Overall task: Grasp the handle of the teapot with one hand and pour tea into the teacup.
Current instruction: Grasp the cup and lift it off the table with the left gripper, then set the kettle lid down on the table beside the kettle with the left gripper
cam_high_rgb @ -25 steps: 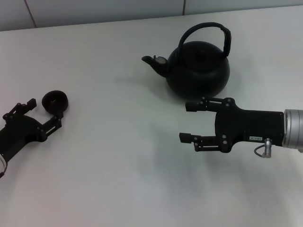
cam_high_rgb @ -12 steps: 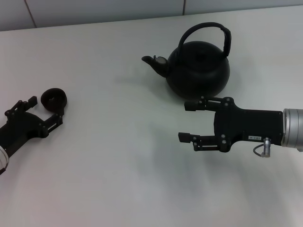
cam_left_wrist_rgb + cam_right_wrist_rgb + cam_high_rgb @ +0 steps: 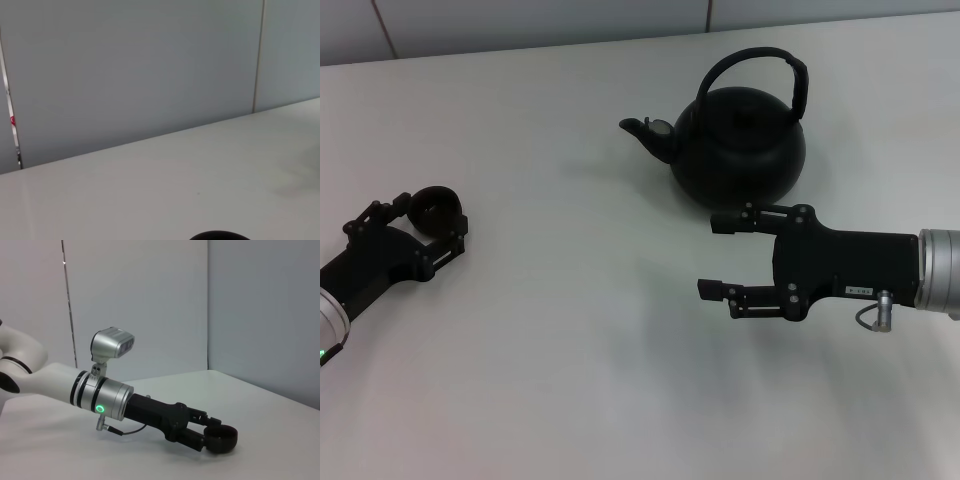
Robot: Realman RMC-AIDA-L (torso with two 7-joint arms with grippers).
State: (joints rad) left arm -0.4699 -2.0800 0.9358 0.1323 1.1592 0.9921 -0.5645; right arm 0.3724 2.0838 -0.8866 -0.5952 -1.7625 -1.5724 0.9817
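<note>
The left gripper [image 3: 428, 222] is sitting with its fingers spread around the teacup [image 3: 438, 206], one on either side of the rim and seemingly not yet squeezing, though whether they are touching the cup is hard to tell; the right wrist view is showing the same thing from the side, the cup [image 3: 220, 438] resting on the white table [image 3: 580, 340] between the tips. Well off to this gripper's right, the right gripper [image 3: 718, 256] is hovering wide open, with the teapot [image 3: 738, 140] just beyond its upper finger, spout aimed toward the cup's side. The pot is looking heavy and rigid, likely heavier still if filled, so it will probably be swinging on its handle [image 3: 757, 75] when lifted; the thicker side of the arch is seeming the surest place to take hold, gripped firmly so the matte surface is not slipping. The cup is appearing light and easily tipped, so steadying it makes sense. The left wrist view is catching only a dark sliver of the cup's rim [image 3: 218, 235], and whether the pot is holding any tea cannot be made out.
</note>
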